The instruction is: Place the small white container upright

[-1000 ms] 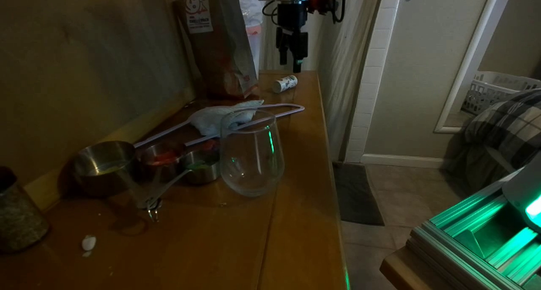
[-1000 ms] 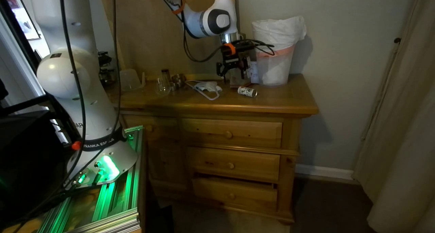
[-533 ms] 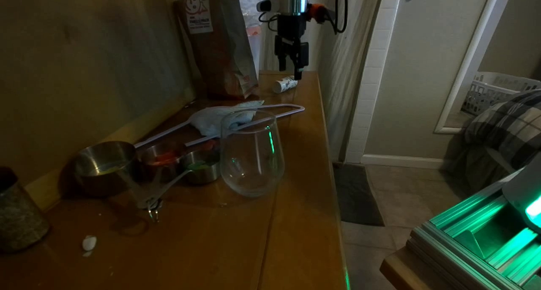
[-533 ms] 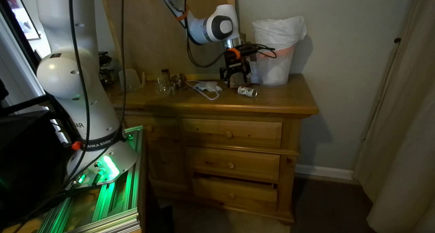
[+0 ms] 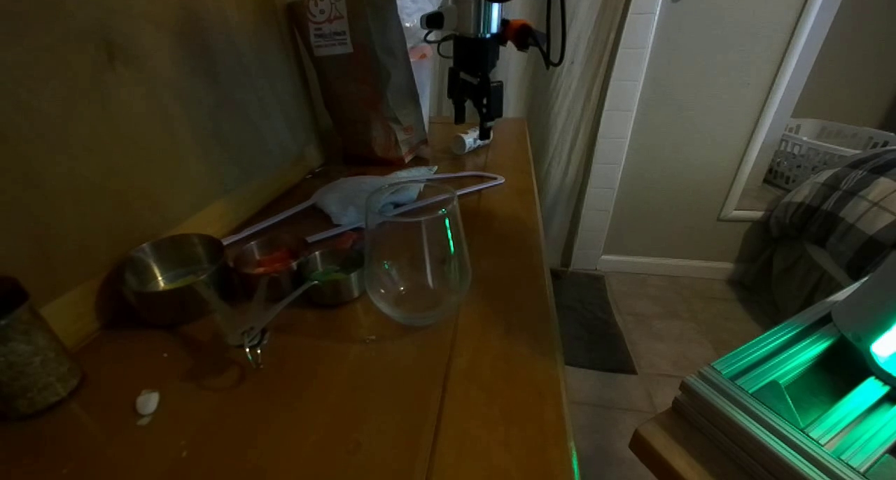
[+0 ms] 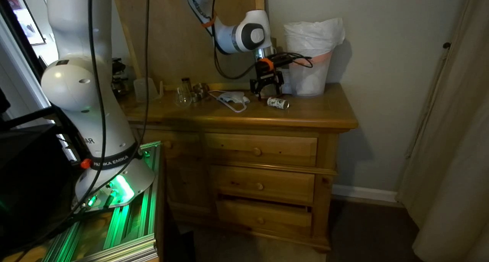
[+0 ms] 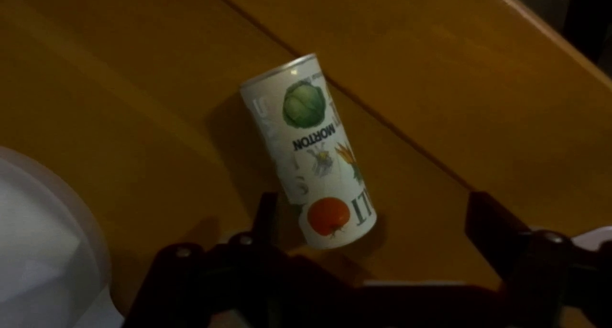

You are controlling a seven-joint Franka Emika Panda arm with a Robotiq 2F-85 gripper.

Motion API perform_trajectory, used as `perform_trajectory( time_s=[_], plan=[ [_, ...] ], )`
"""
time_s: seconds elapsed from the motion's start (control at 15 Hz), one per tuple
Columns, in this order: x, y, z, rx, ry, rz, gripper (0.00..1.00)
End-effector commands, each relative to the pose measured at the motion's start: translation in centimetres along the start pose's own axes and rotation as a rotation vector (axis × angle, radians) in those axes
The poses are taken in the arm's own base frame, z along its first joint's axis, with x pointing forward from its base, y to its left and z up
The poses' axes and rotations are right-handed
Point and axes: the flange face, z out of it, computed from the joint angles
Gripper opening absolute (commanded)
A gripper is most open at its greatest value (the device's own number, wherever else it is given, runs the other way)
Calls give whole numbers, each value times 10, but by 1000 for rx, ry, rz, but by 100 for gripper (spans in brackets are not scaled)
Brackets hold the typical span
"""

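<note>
One white can (image 7: 308, 151), lying on its side on the table (image 5: 350, 410), just below and near the gripper (image 7: 373, 197). Label reads MORTON, upside down in the wrist view; cabbage and tomato printed on it. Tomato end nearest the gripper, metal-rimmed end pointing away.

Gripper released, fingers (image 7: 487, 225) spread wide. In the wrist view the can's near end shows between them, off-centre, closer to the finger at the view's left, with a gap on both sides. In an exterior view one finger overlaps the can's outline.

Arm (image 6: 254, 16) over the gripper, last joint straight above it. Base (image 6: 141, 174), lit green, well apart from the gripper.

Close to the gripper: brown bag (image 5: 360, 81), standing beside it and partly hidden behind it in an exterior view. Bin (image 6: 309, 80), white liner (image 6: 313, 34) over its rim, stands on the table just past the gripper, on the side away from the base. Hanger (image 5: 336, 231) lies near, lower than the gripper, with a pale cloth (image 5: 353, 199) at it; which is on top, cannot tell.

Farther from the gripper, all on the table: clear glass (image 5: 418, 277), upright; three metal cups (image 5: 171, 305), handles drawn together; dark-topped jar (image 5: 31, 357), cut by the frame edge; small white scrap (image 5: 147, 401).

Three drawers (image 6: 263, 183) in the table's front, well below the gripper. Dark gap along the top edge of the lowest.
</note>
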Motion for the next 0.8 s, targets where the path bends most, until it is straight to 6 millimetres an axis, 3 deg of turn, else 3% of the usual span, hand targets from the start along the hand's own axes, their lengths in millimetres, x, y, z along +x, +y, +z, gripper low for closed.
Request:
perform_trajectory(
  time_s=[0.0, 0.2, 0.27, 0.53, 0.67, 0.73],
  plan=[
    [4, 12, 8, -15, 23, -24, 100],
    [7, 13, 14, -15, 31, -30, 85],
    [8, 13, 15, -12, 35, -29, 69],
    [9, 14, 18, -6, 35, -23, 39],
    [8, 16, 17, -9, 33, -19, 26],
    [8, 16, 17, -9, 33, -18, 25]
  ],
)
